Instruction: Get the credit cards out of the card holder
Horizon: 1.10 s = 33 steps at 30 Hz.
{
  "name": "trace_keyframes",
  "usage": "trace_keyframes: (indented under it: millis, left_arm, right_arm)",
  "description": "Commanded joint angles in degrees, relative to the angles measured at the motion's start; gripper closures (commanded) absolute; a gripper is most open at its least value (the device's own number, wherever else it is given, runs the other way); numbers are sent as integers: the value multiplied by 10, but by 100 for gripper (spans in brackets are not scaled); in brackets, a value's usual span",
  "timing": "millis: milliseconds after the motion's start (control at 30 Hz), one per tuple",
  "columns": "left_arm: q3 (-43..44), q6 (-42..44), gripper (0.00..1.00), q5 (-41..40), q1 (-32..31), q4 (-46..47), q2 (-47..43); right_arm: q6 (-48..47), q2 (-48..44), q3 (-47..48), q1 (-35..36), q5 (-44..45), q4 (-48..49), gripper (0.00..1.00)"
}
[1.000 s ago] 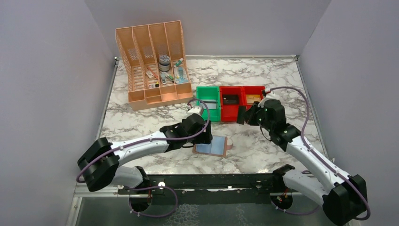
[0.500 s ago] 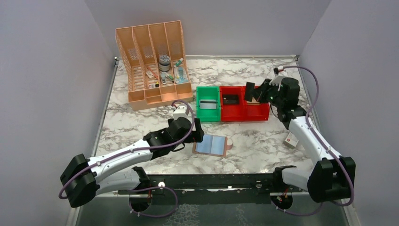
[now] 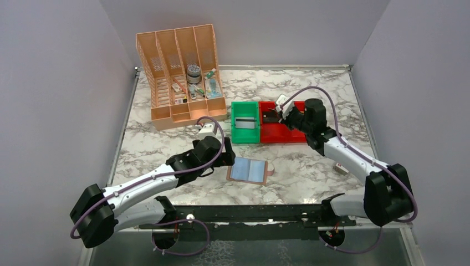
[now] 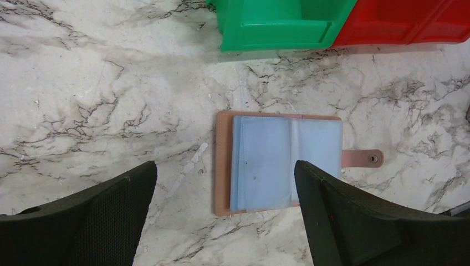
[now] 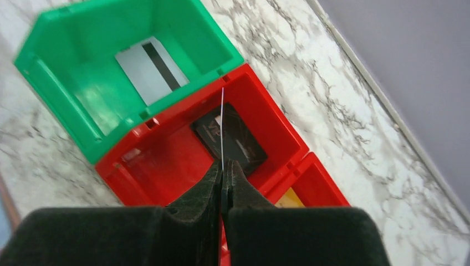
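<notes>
The card holder (image 4: 282, 160) lies open on the marble, its light blue inside up and its snap tab (image 4: 363, 158) to the right; it also shows in the top view (image 3: 250, 170). My left gripper (image 4: 224, 169) hovers over its left edge, open and holding nothing, and sits at the holder's left in the top view (image 3: 227, 155). My right gripper (image 5: 223, 166) is shut on a credit card (image 5: 222, 122) seen edge-on as a thin line above a red bin (image 5: 166, 160). A dark credit card (image 5: 228, 138) lies in that bin. A pale striped card (image 5: 151, 69) lies in the green bin (image 5: 61, 94).
The green bin (image 3: 245, 140) and red bins (image 3: 274, 138) stand in a row behind the holder. An orange file organiser (image 3: 180, 72) with small items is at the back left. A small white box (image 3: 341, 167) lies by the right arm.
My right gripper has carried its card further back over the red bins, then left above the middle one. My left gripper opened wide and drew back left off the holder.
</notes>
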Motion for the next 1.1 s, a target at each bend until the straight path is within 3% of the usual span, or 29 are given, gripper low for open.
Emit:
trace_keyframes:
  millis: [0, 167, 400, 1067]
  left_arm:
    - [6, 1, 2, 25, 5, 15, 12]
    - [10, 4, 2, 36, 6, 16, 23]
    - [9, 6, 2, 36, 9, 13, 12]
    - [-2, 9, 2, 40, 24, 10, -4]
  right_arm:
    - [-151, 27, 14, -2, 9, 13, 99]
    - [-219, 71, 23, -2, 1, 19, 99]
    - [-245, 119, 42, -2, -37, 47, 99]
    - [-332, 254, 146, -2, -22, -45, 98]
